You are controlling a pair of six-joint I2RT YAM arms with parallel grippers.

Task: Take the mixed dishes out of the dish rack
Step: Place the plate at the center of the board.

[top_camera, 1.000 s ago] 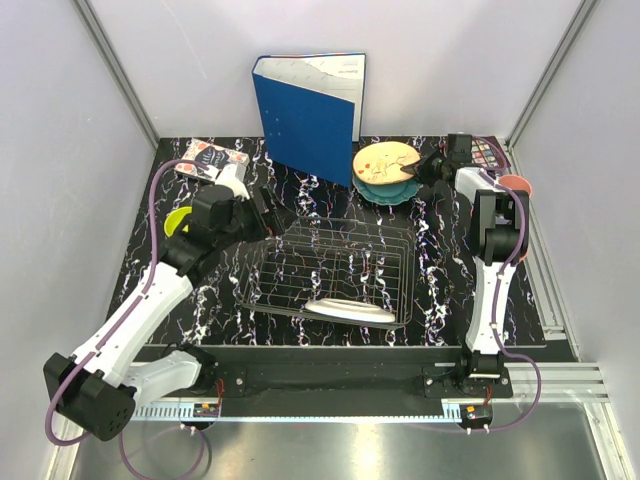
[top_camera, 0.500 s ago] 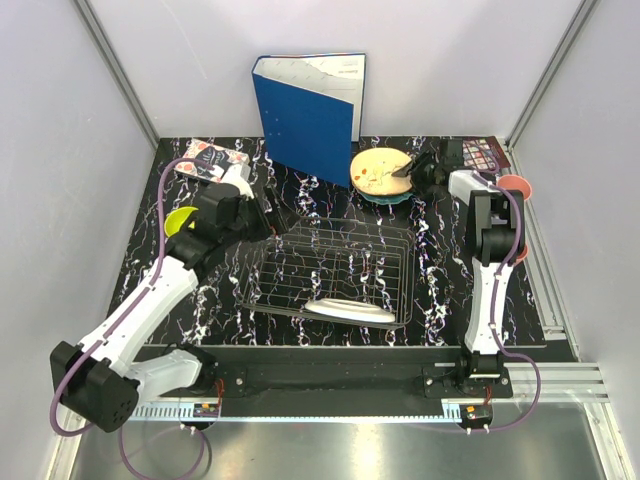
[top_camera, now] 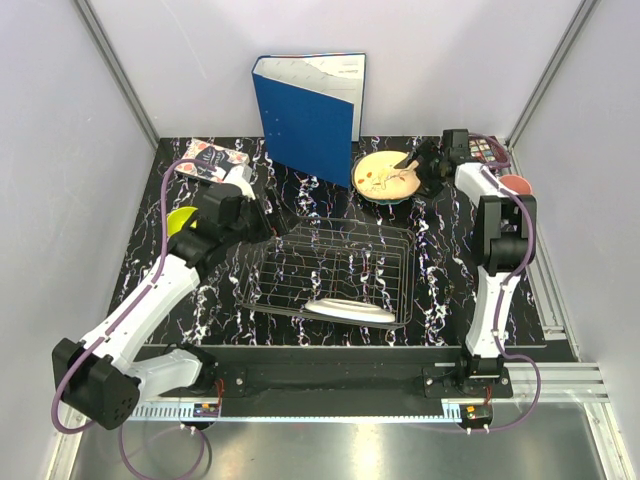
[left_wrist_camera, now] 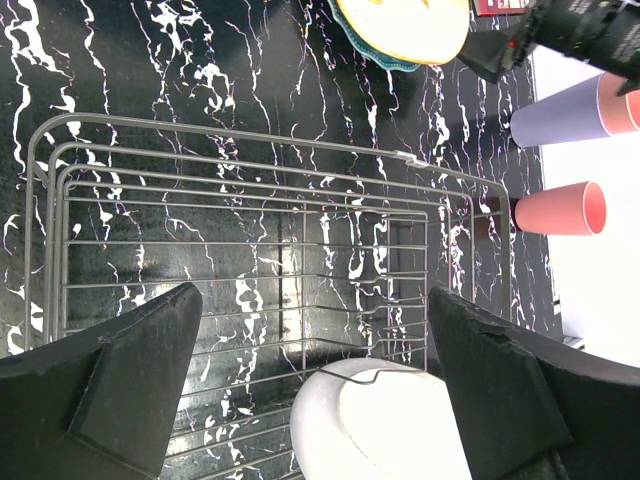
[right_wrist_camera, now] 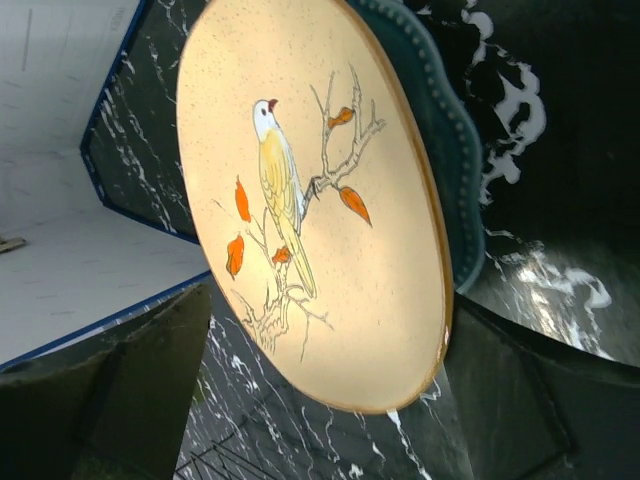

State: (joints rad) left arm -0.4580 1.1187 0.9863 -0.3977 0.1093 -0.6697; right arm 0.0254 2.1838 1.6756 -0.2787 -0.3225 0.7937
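Note:
The dish rack (top_camera: 335, 268) is a dark wire basket in the middle of the table. A white plate (top_camera: 348, 310) leans in its near end and also shows in the left wrist view, white plate (left_wrist_camera: 380, 425). My left gripper (top_camera: 268, 220) hovers open at the rack's far left corner, left gripper (left_wrist_camera: 312, 330) empty over the rack (left_wrist_camera: 250, 240). A cream bird plate (top_camera: 384, 172) lies on a teal plate (top_camera: 392, 194) at the back. My right gripper (top_camera: 410, 170) stands open, its jaws either side of the cream plate (right_wrist_camera: 310, 200) over the teal plate (right_wrist_camera: 455, 150).
A blue binder (top_camera: 308, 112) stands at the back centre, close to the plates. Small books lie at the back left (top_camera: 210, 158) and back right (top_camera: 482, 150). A yellow-green bowl (top_camera: 180, 220) sits left. A lavender cup (left_wrist_camera: 560, 110) and a pink cup (left_wrist_camera: 560, 208) stand right.
My right gripper has opened and let go of the cream plate, which now lies flatter on the teal plate. The left arm has hardly moved.

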